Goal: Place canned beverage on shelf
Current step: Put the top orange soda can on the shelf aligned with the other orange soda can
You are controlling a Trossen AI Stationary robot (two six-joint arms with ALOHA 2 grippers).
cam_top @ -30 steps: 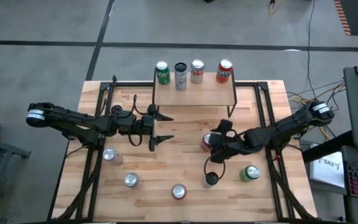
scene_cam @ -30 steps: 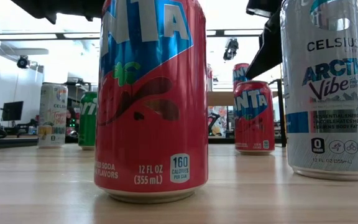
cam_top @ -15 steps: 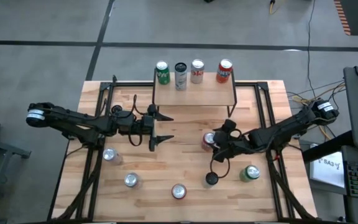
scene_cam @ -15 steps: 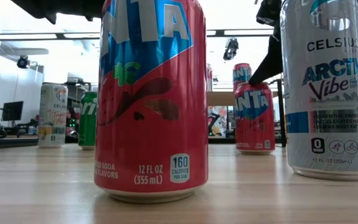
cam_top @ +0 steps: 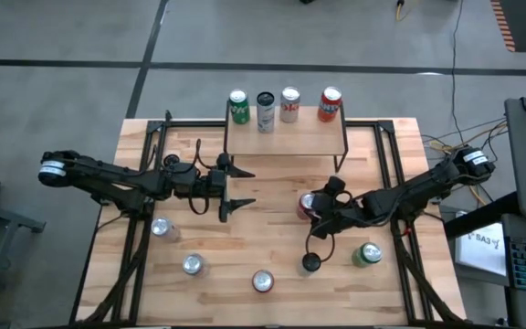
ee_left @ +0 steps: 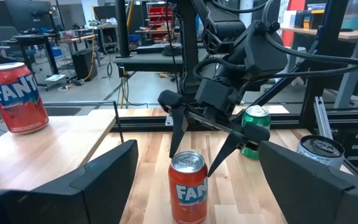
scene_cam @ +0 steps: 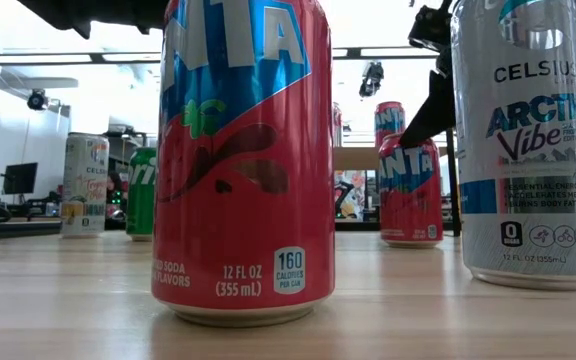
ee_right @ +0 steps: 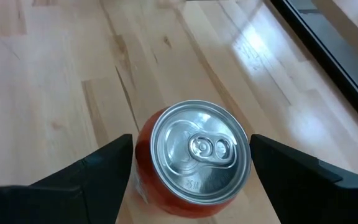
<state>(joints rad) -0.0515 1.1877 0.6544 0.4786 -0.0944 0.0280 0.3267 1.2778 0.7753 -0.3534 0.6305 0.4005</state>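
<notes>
Red Fanta can [ee_right: 194, 155], upright between open right end effector [ee_right: 191, 163] fingers

Right gripper [cam_top: 305, 208] angled down, fingers [ee_left: 178, 134] spread wide, nothing clamped. Left gripper [cam_top: 242, 187] level, stretched toward centre, fingers [cam_top: 243, 172] apart, empty.

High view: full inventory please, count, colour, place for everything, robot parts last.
Shelf: one, light wood top, black legs, far middle of the table.
Cans on the shelf: four along its far edge: green, dark-topped silver, white, red.
Red Fanta can: one, upright on the table below the shelf, between the right hand's open fingers, not gripped.
Green can: one, near right.
Silver-topped cans: three across the near left.
Table: one, butcher-block.
Left hand: open, empty, left of centre.
Right hand: open, over the Fanta can.
</notes>
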